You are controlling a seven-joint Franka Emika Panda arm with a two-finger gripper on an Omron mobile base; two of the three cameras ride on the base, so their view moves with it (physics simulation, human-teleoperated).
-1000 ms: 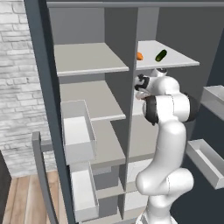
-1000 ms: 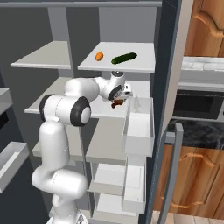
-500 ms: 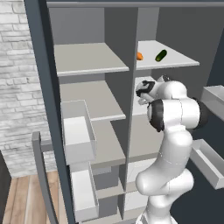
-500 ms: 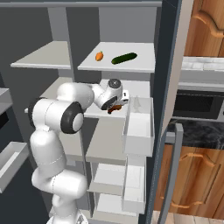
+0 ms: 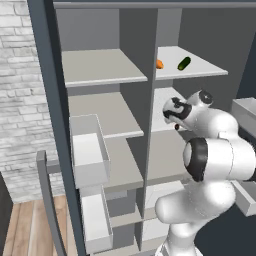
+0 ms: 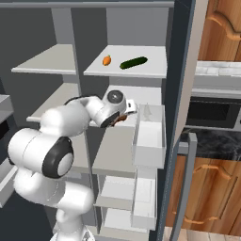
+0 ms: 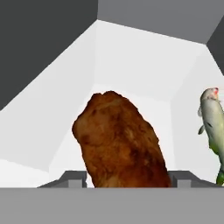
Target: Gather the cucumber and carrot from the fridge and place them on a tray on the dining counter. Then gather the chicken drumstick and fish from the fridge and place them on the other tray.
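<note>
Drumstick (image 7: 121,142) sits between the two dark fingertips (image 7: 72,178) in hand view, its brown crusted body rising from the gap and leaning slightly left; the tips flank it closely on both sides. Gripper (image 6: 121,117) appears clenched on the chicken drumstick, though actual pad contact is hidden behind the meat — can't confirm firmer than that. In right base view a brown patch shows at the gripper, just in front of the fridge's second shelf (image 6: 141,94) on the right-hand column.

Fish (image 7: 213,127) stands upright to the right of the drumstick in hand view, pale grey-green w/ a reddish head end, in the white door bin; apart from the drumstick, not touching it.

Arm (image 5: 215,150) reaches fwd into the open fridge, wrist level w/ the second shelf. Door bin (image 6: 148,136) hangs just right of the gripper in right base view.

One shelf up: carrot (image 6: 107,60) and cucumber (image 6: 133,62) both rest on the top right shelf (image 6: 150,70), carrot to the left, cucumber to the right, near each other but apart. Same pair visible in left base view, carrot (image 5: 159,64) next to the centre divider, cucumber (image 5: 184,63) further right.

Brick wall (image 5: 17,100) stands left of the fridge; wooden cabinets (image 6: 221,33) and oven (image 6: 212,115) to its right.
</note>
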